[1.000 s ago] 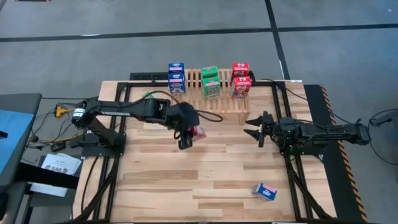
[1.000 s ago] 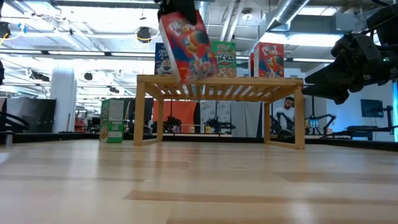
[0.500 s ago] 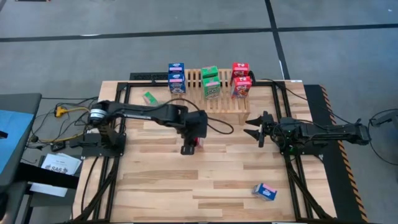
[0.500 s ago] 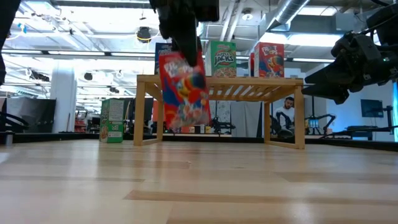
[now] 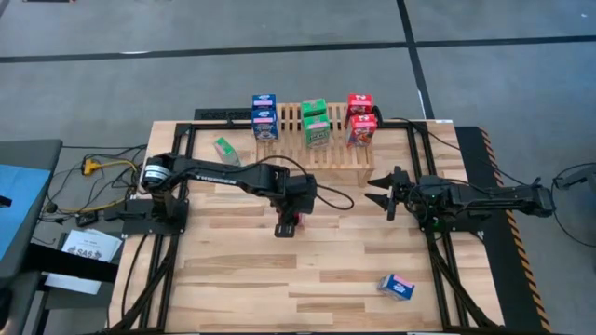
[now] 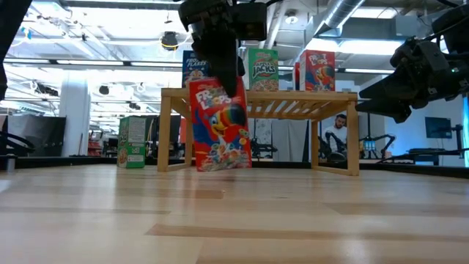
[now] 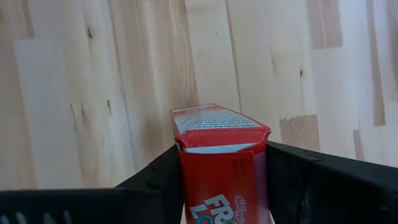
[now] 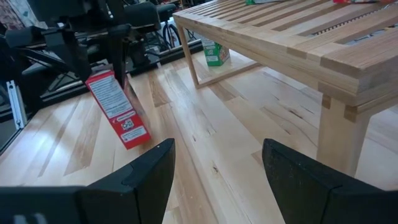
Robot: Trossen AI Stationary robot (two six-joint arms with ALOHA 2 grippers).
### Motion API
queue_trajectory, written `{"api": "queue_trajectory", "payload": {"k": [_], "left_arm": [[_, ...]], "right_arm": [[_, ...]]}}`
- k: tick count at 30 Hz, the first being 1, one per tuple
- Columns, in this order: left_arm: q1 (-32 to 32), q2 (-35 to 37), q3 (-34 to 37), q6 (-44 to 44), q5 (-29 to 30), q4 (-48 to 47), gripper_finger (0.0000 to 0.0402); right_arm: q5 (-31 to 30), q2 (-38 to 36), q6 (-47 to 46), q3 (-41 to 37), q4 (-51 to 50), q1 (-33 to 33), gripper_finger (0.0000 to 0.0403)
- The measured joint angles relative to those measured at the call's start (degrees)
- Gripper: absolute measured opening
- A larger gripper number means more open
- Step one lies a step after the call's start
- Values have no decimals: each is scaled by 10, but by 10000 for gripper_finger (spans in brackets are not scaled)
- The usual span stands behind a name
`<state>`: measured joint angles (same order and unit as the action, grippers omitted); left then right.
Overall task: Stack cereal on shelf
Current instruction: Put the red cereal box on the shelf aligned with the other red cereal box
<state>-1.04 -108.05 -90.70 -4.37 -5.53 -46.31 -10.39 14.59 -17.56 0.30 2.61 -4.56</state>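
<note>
My left gripper [image 5: 287, 226] is shut on a red cereal box [image 6: 220, 125] at the table's middle, in front of the shelf [image 5: 328, 149]. The box stands almost upright, and I cannot tell whether its bottom edge [image 6: 223, 167] touches the table. On the shelf stand blue [image 5: 264, 115], green [image 5: 316, 123] and red [image 5: 360, 119] cereal boxes. A green box [image 5: 224, 147] stands on the table left of the shelf. A blue box [image 5: 399, 287] lies near the front right. My right gripper [image 5: 383, 193] waits open at the right, holding nothing. My left gripper pinches the red box's upper part [image 7: 221, 163] between its two fingers [image 7: 155, 183], one on each broad face. The fingers come from above, slanting down. The box hangs below them, leaning slightly, with its printed front toward the table's near edge.
The shelf's legs [image 6: 352, 139] and slatted top stand just behind the held box. Dark frame rails [image 5: 428, 177] run along the table's left and right sides. Bare planks [image 5: 307, 279] lie between the held box and the near edge.
My left gripper has gone down and toward the near edge and the right, rolling as it went, still shut on the red box. The box has dropped from shelf-top height, where it hung tilted, down to the tabletop and now stands almost upright.
</note>
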Motion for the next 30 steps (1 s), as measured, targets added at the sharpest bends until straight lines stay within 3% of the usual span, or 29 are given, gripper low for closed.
{"api": "queue_trajectory", "payload": {"k": [11, 19, 30], "left_arm": [[0, 0, 0, 6, 2, -1, 205], [0, 0, -1, 20, 3, 6, 214], [0, 3, -106, 18, 20, -106, 214]], "right_arm": [[0, 0, 0, 0, 0, 0, 266], [0, 0, 0, 0, 0, 0, 266], [0, 0, 0, 0, 0, 0, 266]]}}
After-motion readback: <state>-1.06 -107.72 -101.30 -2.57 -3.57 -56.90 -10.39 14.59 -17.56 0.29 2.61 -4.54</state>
